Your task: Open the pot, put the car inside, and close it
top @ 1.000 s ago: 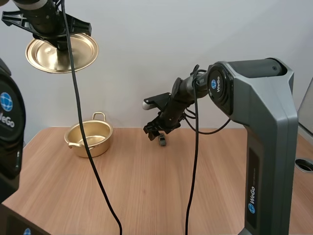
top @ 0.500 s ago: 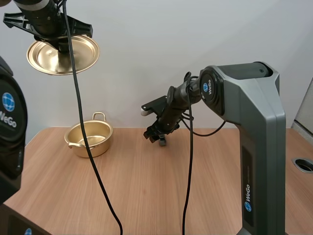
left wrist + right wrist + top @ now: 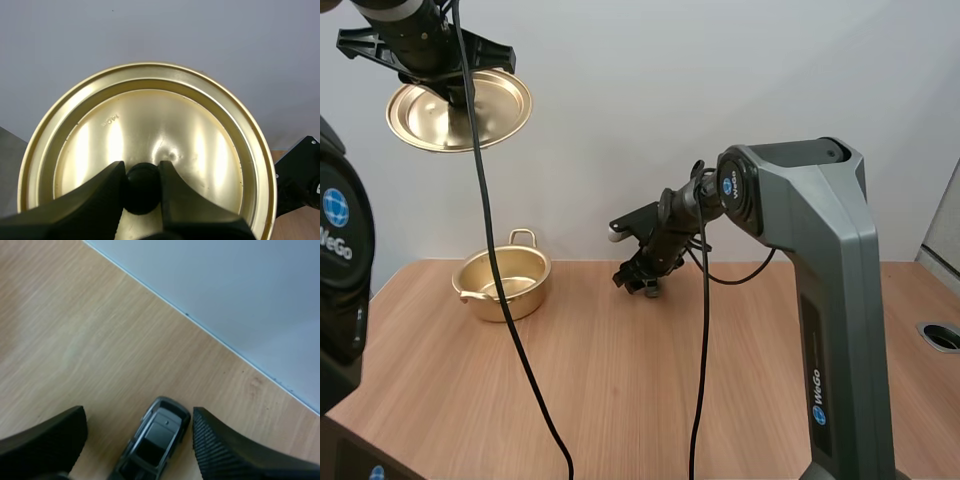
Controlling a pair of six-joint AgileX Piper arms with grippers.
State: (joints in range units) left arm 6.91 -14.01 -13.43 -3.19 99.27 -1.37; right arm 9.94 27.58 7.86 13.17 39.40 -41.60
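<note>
My left gripper [image 3: 455, 92] holds the gold lid [image 3: 460, 110] high above the table's left side, shut on the lid's black knob [image 3: 143, 187]. The lid [image 3: 150, 150] shows its top. The open gold pot [image 3: 503, 283] stands on the table at the back left, nothing visible inside. My right gripper [image 3: 640, 281] is low at the back middle of the table, open around a small grey toy car [image 3: 152, 440]. The car [image 3: 650, 290] rests on the wood between the fingers [image 3: 225, 450], apart from both.
The wooden table [image 3: 620, 390] ends at a white wall just behind the car. The right arm's large grey base [image 3: 830, 330] stands at the right. A round hole [image 3: 940, 336] sits at the table's far right edge.
My right gripper has moved left and down, settling around the car. The lid in my left gripper has drifted slightly right.
</note>
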